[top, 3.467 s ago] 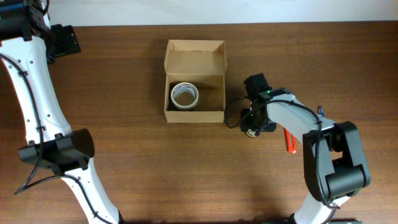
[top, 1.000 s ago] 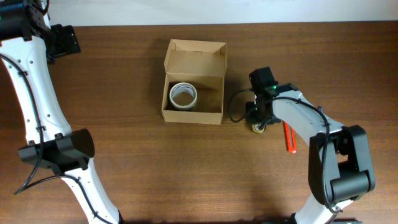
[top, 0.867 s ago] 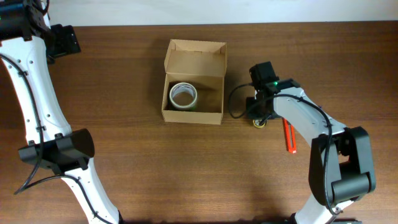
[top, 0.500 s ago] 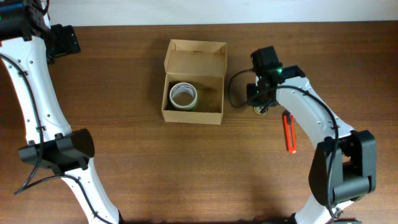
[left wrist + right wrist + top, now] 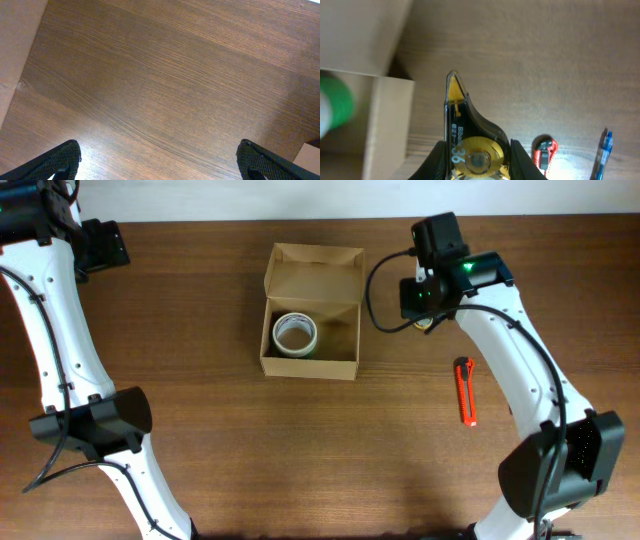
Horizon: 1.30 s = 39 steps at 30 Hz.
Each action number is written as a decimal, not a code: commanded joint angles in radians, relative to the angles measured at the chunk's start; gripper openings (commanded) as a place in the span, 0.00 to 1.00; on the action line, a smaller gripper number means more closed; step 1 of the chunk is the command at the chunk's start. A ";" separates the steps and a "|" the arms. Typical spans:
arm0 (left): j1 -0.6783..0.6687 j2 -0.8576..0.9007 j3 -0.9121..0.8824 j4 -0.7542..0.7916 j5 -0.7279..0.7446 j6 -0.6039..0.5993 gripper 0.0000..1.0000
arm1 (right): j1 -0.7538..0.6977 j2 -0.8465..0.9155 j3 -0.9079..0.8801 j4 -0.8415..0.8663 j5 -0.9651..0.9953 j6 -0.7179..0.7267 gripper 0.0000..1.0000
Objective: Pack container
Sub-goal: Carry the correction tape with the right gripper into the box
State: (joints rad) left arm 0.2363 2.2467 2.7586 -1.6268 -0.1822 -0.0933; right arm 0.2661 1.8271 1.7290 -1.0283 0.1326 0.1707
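The container point(image 5: 311, 366) is an open tan cardboard box at the table's middle, its flap lid folded back. A white tape roll point(image 5: 296, 333) lies inside at the left. My right gripper point(image 5: 425, 317) hovers just right of the box's far corner, shut on a small yellow-and-dark tape dispenser point(image 5: 475, 151). In the right wrist view the box wall point(image 5: 387, 125) is at the left. My left gripper point(image 5: 100, 246) is at the far left back, open and empty over bare wood point(image 5: 159, 165).
A red utility cutter point(image 5: 466, 391) lies on the table right of the box; it also shows in the right wrist view point(image 5: 543, 152) beside a blue pen point(image 5: 602, 150). The white left arm runs down the table's left side.
My right gripper has risen from the table beside the box's right wall and moved toward the back, carrying the tape dispenser. The left arm has not moved.
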 commanded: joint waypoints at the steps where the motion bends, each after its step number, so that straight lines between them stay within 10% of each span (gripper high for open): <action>1: 0.002 -0.022 -0.008 0.003 0.010 0.016 1.00 | 0.052 -0.040 0.072 -0.010 0.015 -0.018 0.23; 39: 0.002 -0.022 -0.008 0.003 0.010 0.016 1.00 | 0.310 0.195 0.151 0.051 -0.047 0.187 0.23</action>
State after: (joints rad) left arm 0.2363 2.2467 2.7586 -1.6264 -0.1822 -0.0933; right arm 0.5758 2.0266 1.8664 -0.9730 0.1295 0.3023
